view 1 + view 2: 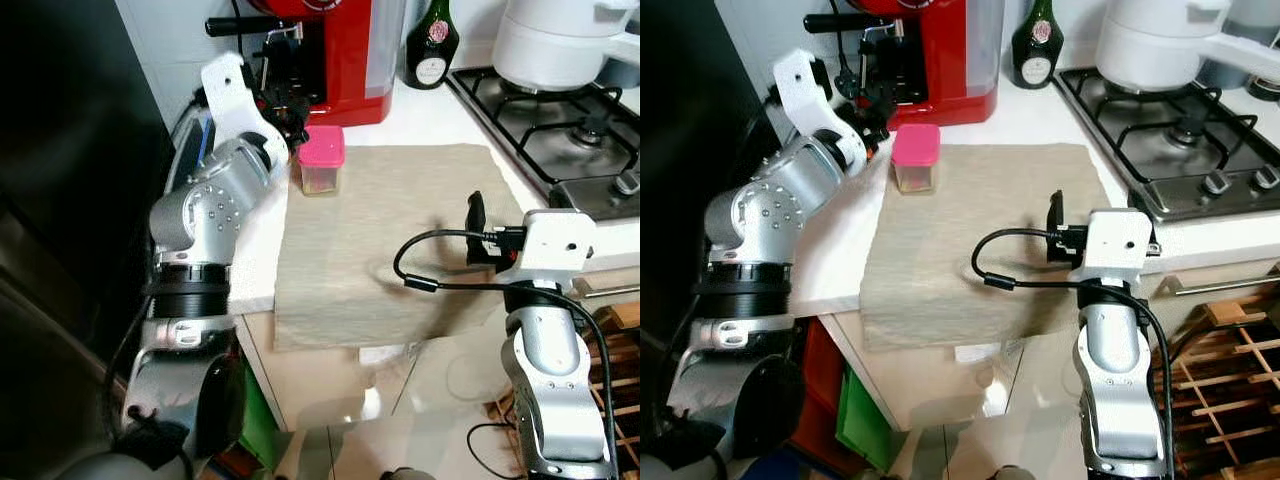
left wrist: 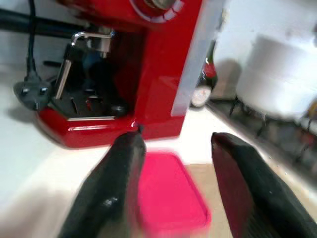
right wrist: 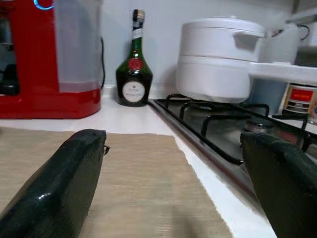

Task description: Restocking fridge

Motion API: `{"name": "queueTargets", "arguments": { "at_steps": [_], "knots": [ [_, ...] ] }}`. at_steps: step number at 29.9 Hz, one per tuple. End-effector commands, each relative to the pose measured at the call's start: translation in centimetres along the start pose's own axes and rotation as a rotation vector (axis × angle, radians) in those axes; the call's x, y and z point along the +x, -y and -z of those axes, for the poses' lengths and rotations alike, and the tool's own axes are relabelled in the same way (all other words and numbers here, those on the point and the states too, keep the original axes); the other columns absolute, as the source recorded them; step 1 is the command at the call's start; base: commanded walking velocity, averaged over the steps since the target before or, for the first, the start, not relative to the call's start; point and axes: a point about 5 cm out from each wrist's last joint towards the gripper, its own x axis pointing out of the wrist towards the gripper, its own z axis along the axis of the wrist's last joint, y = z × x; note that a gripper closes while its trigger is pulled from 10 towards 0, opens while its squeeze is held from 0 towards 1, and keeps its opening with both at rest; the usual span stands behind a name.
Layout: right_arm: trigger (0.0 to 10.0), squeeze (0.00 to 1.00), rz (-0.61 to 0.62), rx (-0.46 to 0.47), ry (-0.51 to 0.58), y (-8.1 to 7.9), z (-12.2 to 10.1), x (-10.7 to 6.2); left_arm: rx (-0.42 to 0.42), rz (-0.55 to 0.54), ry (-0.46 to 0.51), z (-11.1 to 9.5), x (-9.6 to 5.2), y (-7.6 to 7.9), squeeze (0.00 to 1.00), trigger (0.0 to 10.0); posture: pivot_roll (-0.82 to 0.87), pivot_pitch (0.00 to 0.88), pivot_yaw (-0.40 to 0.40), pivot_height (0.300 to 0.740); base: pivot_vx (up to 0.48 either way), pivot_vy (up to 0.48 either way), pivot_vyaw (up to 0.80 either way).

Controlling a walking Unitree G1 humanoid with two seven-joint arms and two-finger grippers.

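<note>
The left claw (image 2: pixel 173 188) stands open, its two black fingers (image 2: pixel 116 193) held level above the tabletop, with the pink-lidded container (image 1: pixel 321 158) just ahead of and below them, not yet between them. That container sits upright at the back left corner of a beige cloth (image 1: pixel 390 240) spread over the white tabletop (image 1: pixel 440 115), just in front of a red coffee machine (image 1: pixel 330 55) that stands against the rear wall. The right claw (image 3: pixel 173 188) is also open and empty, poised low over the cloth's right side near the front edge of the tabletop, pointing toward the back wall. A green bottle (image 1: pixel 431 45) stands at the rear edge beside the coffee machine, and to its right a white pot (image 1: pixel 555 40) rests on the gas hob (image 1: pixel 560 130) at the tabletop's right end.
</note>
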Motion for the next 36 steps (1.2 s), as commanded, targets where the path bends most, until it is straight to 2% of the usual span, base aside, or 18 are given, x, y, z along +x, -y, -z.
{"name": "queueTargets", "arguments": {
  "at_steps": [1, 2, 3, 4, 6, 7, 9, 11, 12, 14, 17, 19, 27, 36],
  "knots": [
    [10.0, 0.0, 0.008, 0.024, 0.003, 0.0, 0.0, 0.3, 0.074, 0.031, -0.014, 0.4, -0.7, 0.5, 1.0, 10.0, -0.16, 0.0, 0.073, 0.74, 0.0, 0.0, 0.0],
    [10.0, 0.0, -0.004, 0.029, 0.009, -0.3, 0.0, 0.7, 0.11, 0.068, -0.028, 1.3, -1.7, 1.0, 1.0, 10.0, -0.13, 0.0, 0.058, 0.74, 0.0, 0.0, 0.0],
    [10.0, 0.0, -0.011, 0.034, 0.01, -0.5, 0.0, 0.9, 0.126, 0.079, -0.028, 1.7, -2.0, 1.3, 1.0, 10.0, -0.11, 0.0, 0.048, 0.74, 0.0, 0.0, 0.0],
    [10.0, 0.0, -0.011, 0.034, 0.01, -0.5, 0.0, 0.9, 0.126, 0.079, -0.028, 1.7, -2.0, 1.3, 1.0, 10.0, -0.11, 0.0, 0.048, 0.74, 0.0, 0.0, 0.0],
    [10.0, 0.0, -0.034, 0.056, 0.011, -1.2, 0.2, 1.6, 0.19, 0.096, -0.005, 2.2, -2.1, 2.1, 1.0, 10.0, -0.08, 0.0, 0.024, 0.74, 0.0, 0.0, 0.0],
    [10.0, 0.0, -0.034, 0.056, 0.011, -1.2, 0.2, 1.6, 0.19, 0.096, -0.005, 2.2, -2.1, 2.1, 1.0, 10.0, -0.08, 0.0, 0.024, 0.74, 0.0, 0.0, 0.0],
    [10.0, 0.0, -0.059, 0.087, 0.014, -2.0, 0.1, 2.8, 0.182, 0.077, 0.017, 2.6, -2.2, 2.3, 1.0, 10.0, -0.05, 0.0, 0.001, 0.74, 0.0, 0.0, 0.0],
    [10.0, 0.0, -0.069, 0.096, 0.016, -2.2, 0.1, 3.1, 0.177, 0.056, 0.018, 2.8, -2.4, 2.2, 1.0, 10.0, -0.04, 0.0, -0.006, 0.74, 0.0, 0.0, 0.0],
    [10.0, 0.0, -0.081, 0.114, 0.011, -2.4, 0.1, 3.6, 0.194, 0.018, 0.019, 3.1, -3.0, 1.6, 1.0, 10.0, -0.03, 0.0, -0.014, 0.74, 0.0, 0.0, 0.0],
    [10.0, 0.0, -0.079, 0.142, -0.012, -2.6, 0.4, 4.1, 0.215, -0.021, 0.034, 3.3, -3.3, 1.0, 1.0, 10.0, -0.03, 0.0, -0.021, 0.74, 0.0, 0.0, 0.0],
    [10.0, 0.0, -0.077, 0.167, -0.024, -2.8, 0.4, 4.6, 0.239, -0.043, 0.043, 3.3, -3.3, 0.6, 1.0, 10.0, -0.02, 0.0, -0.026, 0.74, 0.0, 0.0, 0.0],
    [10.0, 0.0, -0.086, 0.192, -0.043, -3.2, 0.5, 5.5, 0.26, -0.092, 0.048, 3.6, -2.9, -0.3, 1.0, 10.0, -0.02, 0.0, -0.031, 0.74, 0.0, 0.0, 0.0],
    [10.0, 0.0, -0.108, 0.214, -0.089, -3.9, 1.4, 5.7, 0.262, -0.11, 0.049, 4.2, -2.6, -0.8, 1.0, 10.0, -0.02, 0.0, -0.034, 0.74, 0.0, 0.0, 0.0],
    [10.0, 0.0, -0.145, 0.201, -0.079, -4.7, 1.3, 6.1, 0.254, -0.125, 0.056, 4.5, -2.5, -1.2, 1.0, 10.0, 0.0, 0.0, -0.047, 0.74, 0.0, 0.449, 0.0]
  ]
}}
